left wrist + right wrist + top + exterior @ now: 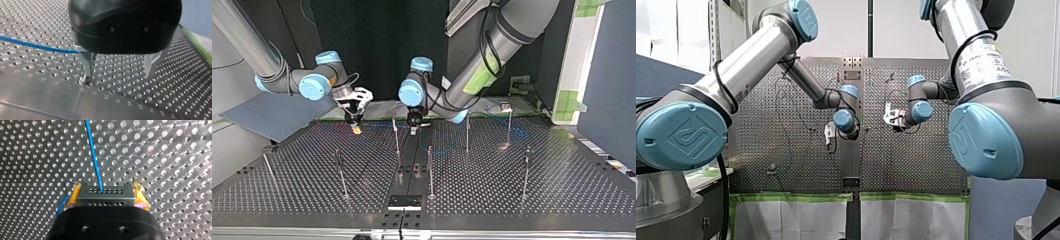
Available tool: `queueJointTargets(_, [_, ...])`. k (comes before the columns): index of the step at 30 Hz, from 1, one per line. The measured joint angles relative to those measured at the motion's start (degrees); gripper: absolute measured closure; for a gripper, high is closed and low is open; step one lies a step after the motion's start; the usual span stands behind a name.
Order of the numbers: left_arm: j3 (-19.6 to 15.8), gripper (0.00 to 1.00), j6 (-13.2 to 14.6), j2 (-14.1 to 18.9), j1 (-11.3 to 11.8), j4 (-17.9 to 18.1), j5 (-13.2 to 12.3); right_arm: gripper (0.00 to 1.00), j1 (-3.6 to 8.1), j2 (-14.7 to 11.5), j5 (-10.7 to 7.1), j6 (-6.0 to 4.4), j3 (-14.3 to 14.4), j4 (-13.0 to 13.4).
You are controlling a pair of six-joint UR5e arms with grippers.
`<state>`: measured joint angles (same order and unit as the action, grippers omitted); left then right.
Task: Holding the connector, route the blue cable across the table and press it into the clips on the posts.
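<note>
Closest in, the grey connector sits clamped between the yellow pads of my right end effector, one blue cable running from its face out over the perforated metal bench. Near the connector, my left end effector stands wide and empty, both fingertips above the bench. Nearer the top view's camera than the connector rise what seem seven thin posts, with a dark curtain behind it.

Place: robotics lab, bench test cell.
Bench: perforated metal table, holes numbered, thin posts standing in it.
Machines: two industrial arms.
Surround: green-taped panels, dark backdrop.
</note>
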<state>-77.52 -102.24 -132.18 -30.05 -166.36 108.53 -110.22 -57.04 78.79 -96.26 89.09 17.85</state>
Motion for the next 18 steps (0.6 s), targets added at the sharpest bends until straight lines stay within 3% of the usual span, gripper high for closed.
queueJointTargets(6, [-0.8,0.00,1.2,2.3,-1.6,-2.3,1.9,1.00,0.40,0.0,-0.05,0.00,0.0,0.0])
queueJointTargets(18, [-5.6,0.00,1.5,5.6,-6.6,-2.5,2.7,1.00,1.37,0.0,-0.52,0.00,-0.1,0.0])
